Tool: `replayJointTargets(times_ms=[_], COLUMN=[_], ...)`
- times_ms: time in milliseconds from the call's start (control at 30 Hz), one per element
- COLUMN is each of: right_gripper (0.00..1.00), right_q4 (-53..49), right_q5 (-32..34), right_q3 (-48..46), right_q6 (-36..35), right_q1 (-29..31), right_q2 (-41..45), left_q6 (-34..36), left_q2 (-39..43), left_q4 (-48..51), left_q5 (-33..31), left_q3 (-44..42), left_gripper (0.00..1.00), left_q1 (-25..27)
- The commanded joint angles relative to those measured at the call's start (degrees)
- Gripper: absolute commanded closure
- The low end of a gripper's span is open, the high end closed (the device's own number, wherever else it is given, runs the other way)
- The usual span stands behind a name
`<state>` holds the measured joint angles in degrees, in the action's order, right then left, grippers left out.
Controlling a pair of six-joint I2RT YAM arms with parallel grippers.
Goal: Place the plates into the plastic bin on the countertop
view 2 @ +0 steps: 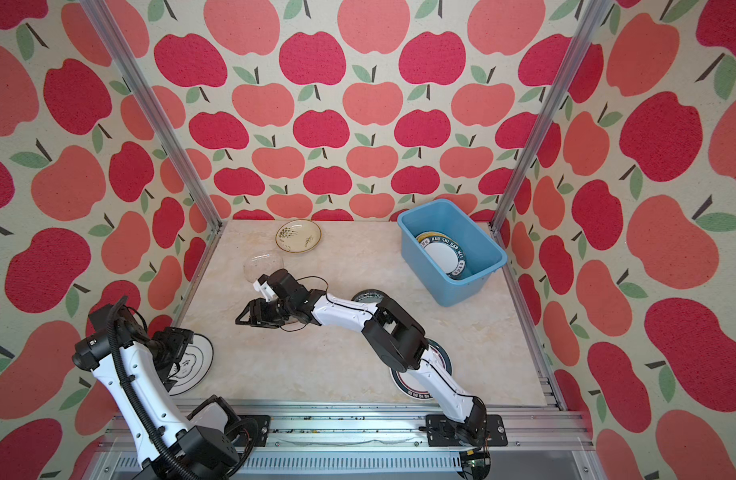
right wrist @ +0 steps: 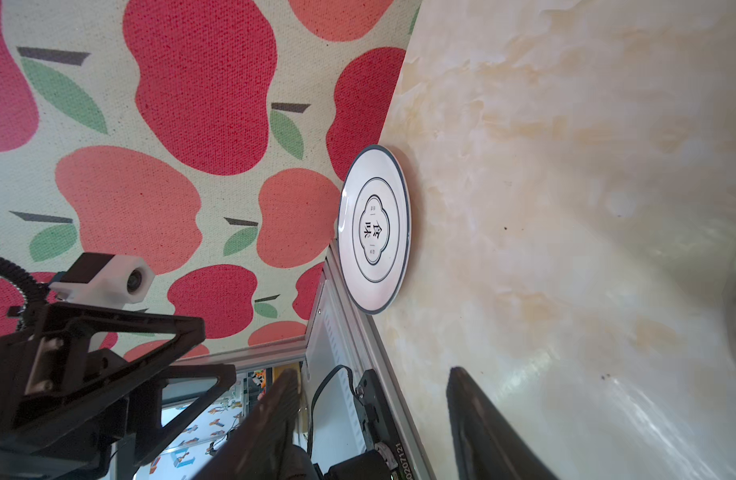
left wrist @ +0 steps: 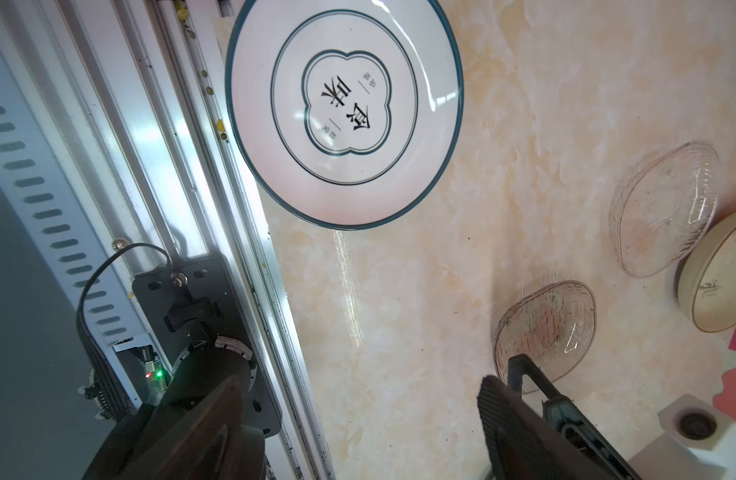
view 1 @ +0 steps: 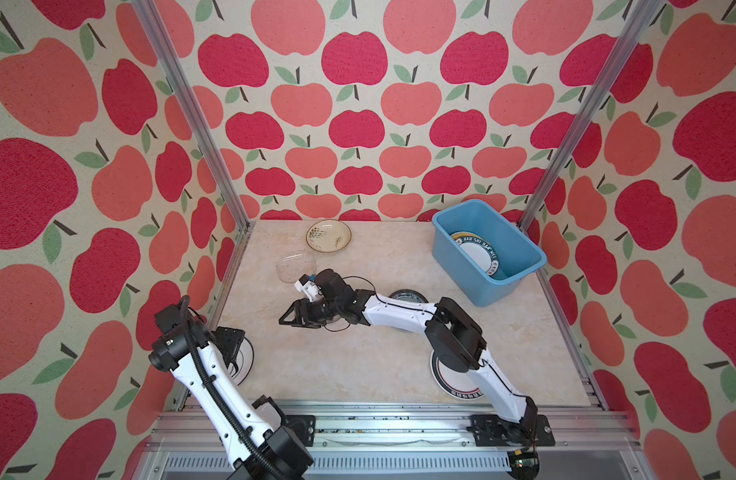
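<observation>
The light blue plastic bin stands at the back right of the countertop, with a white dark-rimmed plate leaning inside on a yellow one. A cream plate and a clear glass plate lie at the back left. A second glass plate lies by my right gripper, which stands open and empty, reaching across the middle. My left gripper hangs open and empty above a white thin-rimmed plate at the front left. The right arm partly covers a small blue-patterned plate and a lettered white plate.
Apple-patterned walls close in the back and both sides. Aluminium rails run along the front edge with both arm bases on them. The right arm stretches low across the middle of the counter.
</observation>
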<state>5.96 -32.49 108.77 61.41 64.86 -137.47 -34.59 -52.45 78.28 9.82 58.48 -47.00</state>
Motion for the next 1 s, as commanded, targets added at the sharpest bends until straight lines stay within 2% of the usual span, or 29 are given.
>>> replayJointTargets(times_ms=[0,67,200,267,400,533,733,967], right_gripper=[0.39,0.4,0.39,0.38,0.37,0.37,0.37,0.37], right_q4=[4.12,4.33,3.07,2.6,1.25,-4.48,-10.92,-14.53], right_q5=[-1.0,-1.34,-3.19,-3.92,-4.34,-3.83,-1.18,2.78], right_q3=[4.68,6.91,9.55,9.84,10.22,16.08,25.35,34.17], right_q6=[4.83,5.56,5.07,4.78,3.46,-0.18,-3.21,-3.04], right_q1=[0.58,1.11,1.93,2.11,2.36,3.05,3.69,5.98], right_q2=[-4.6,-6.63,-9.13,-9.89,-10.83,-13.92,-19.23,-24.84], left_q6=[-1.48,-1.76,-2.09,-2.71,-8.82,-13.63,-9.22,-4.3], left_q2=[0.67,1.15,0.71,0.46,1.49,2.71,-2.92,-4.23], left_q4=[-0.89,-1.97,-3.77,-5.38,-3.16,-5.45,-7.15,-7.97], left_q5=[0.73,0.72,-3.83,-2.53,-5.21,-6.84,-8.07,-9.64], left_q3=[-3.54,-5.05,-7.12,-9.24,-7.82,-7.69,-6.62,-5.06], left_gripper=[0.08,0.08,0.08,0.09,0.1,0.1,0.09,0.08], left_q1=[-4.26,-6.6,-8.74,-11.05,-11.62,-11.6,-11.71,-12.04])
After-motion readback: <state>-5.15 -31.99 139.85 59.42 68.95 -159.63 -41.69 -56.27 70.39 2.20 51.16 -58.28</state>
